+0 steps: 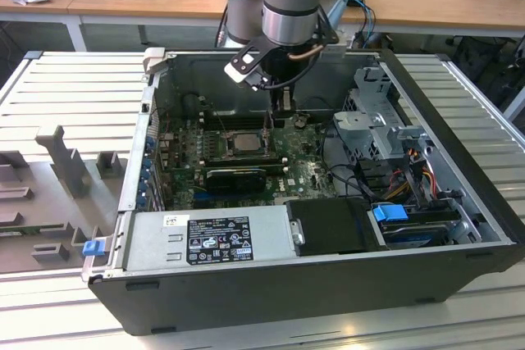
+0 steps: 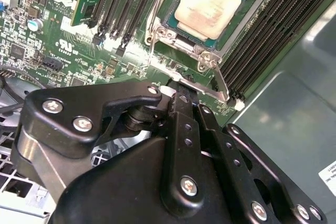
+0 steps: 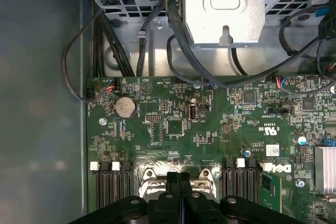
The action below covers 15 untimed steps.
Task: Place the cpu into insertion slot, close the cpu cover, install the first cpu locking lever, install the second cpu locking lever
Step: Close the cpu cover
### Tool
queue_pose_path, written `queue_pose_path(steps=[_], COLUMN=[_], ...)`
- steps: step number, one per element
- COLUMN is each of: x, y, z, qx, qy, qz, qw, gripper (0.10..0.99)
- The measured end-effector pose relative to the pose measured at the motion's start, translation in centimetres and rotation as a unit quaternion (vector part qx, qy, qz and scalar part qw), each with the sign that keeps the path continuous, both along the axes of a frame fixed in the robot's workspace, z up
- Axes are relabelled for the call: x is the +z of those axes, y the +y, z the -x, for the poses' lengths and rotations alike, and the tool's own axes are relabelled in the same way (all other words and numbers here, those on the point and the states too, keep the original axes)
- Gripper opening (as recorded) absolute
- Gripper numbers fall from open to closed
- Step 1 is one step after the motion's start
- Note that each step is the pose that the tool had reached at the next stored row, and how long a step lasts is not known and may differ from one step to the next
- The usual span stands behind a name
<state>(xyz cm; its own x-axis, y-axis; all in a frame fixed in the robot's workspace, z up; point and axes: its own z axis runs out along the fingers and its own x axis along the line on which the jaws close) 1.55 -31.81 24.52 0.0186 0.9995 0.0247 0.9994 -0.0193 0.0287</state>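
Note:
The cpu (image 2: 210, 4) lies flat in the insertion slot (image 1: 225, 143) on the green board, its pale metal top facing up. The cpu cover (image 2: 169, 31), a silvery frame, stands open at the slot's right, and the chip lies uncovered. The cover's raised frame (image 2: 212, 80) runs from the slot's corner towards the fingertips. A thin wire lever (image 2: 151, 51) rises at the other corner. My gripper (image 2: 181, 97) hangs low inside the case just beside the slot, its two black fingers (image 3: 173, 182) pressed together with nothing seen between them. The exterior view has the gripper (image 1: 283, 112) at the slot's right.
Black memory slots (image 2: 262, 30) flank the socket. A metal drive cage (image 1: 377, 133) with black cables (image 3: 184, 61) stands to the right of the gripper. The power supply (image 1: 205, 239) fills the case's near side. A coin battery (image 3: 125, 107) sits on the board.

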Motion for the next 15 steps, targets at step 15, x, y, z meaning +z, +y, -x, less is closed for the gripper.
queue_pose_path(steps=[15], x=[-0.79], y=[-0.01], z=[0.95], qx=[0.002], qy=[0.0001], qz=[-0.0004], qw=[1.0], gripper=[0.106])
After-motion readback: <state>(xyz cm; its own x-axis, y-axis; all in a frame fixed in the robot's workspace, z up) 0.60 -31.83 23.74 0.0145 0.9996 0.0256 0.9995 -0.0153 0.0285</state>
